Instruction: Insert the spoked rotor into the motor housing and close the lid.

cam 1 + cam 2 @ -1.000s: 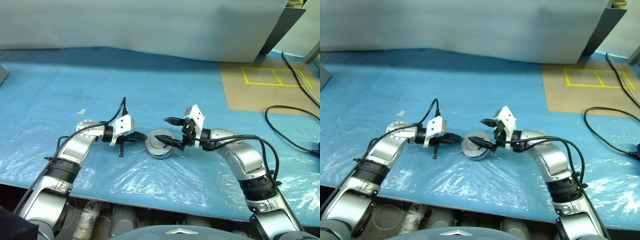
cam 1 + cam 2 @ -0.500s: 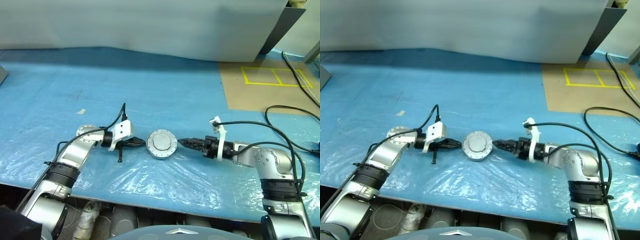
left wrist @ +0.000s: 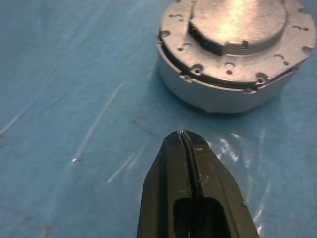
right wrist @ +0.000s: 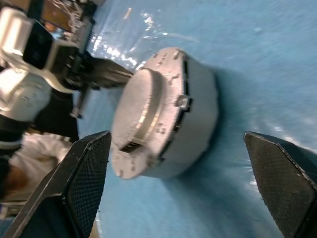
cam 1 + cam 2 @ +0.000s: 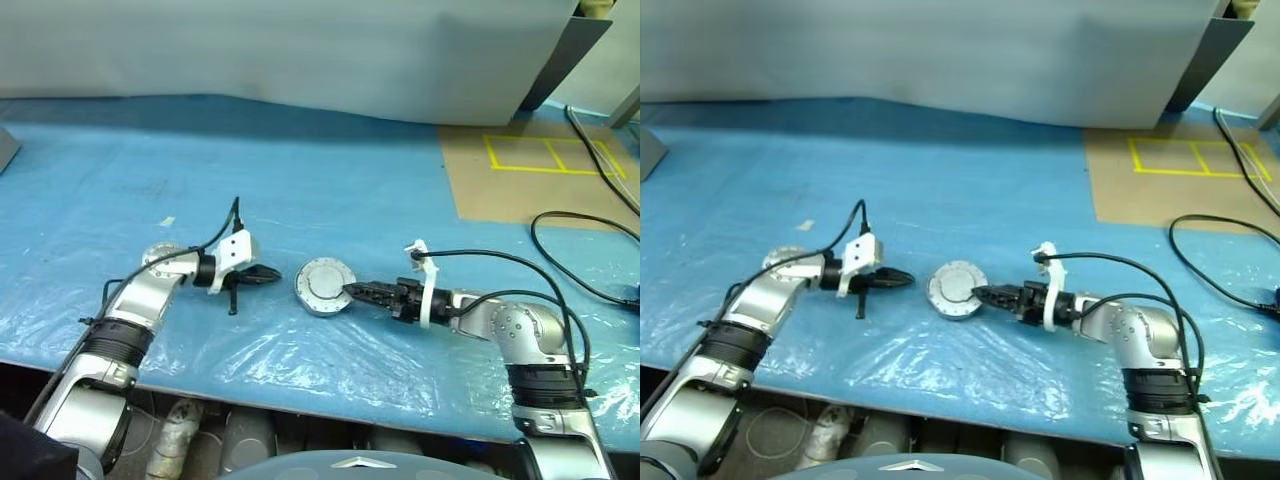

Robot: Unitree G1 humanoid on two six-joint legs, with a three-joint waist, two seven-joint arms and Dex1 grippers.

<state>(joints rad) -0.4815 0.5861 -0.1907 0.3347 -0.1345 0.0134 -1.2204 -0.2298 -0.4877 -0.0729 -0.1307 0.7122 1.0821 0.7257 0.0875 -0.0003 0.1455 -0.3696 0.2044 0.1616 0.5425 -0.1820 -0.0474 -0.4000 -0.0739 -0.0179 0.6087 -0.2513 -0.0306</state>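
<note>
Left pincer is shut tight, its two black fingers pressed together with nothing between them, and it hangs low over the blue plastic sheet just beside the motor housing, apart from it. Right pincer comes in from the opposite side with its jaws spread wide; in its own wrist view the two textured fingers stand far apart with the housing between and beyond them, gripping nothing. From the head views its tips reach the housing's rim, though whether they touch it I cannot tell.

The motor housing sits flat on the surface, closer to the near edge than the far one and roughly midway along its width, between the two pincers. It is a round silver puck with a raised central disc on top, small holes around the upper face and a dark seam running round its side (the copper windings are not on show from here).

Toward the far right corner of the surface lies a brown board marked with yellow tape, and a black cable loops across the sheet near the right edge. A small scrap of tape lies on the sheet on the left side.
</note>
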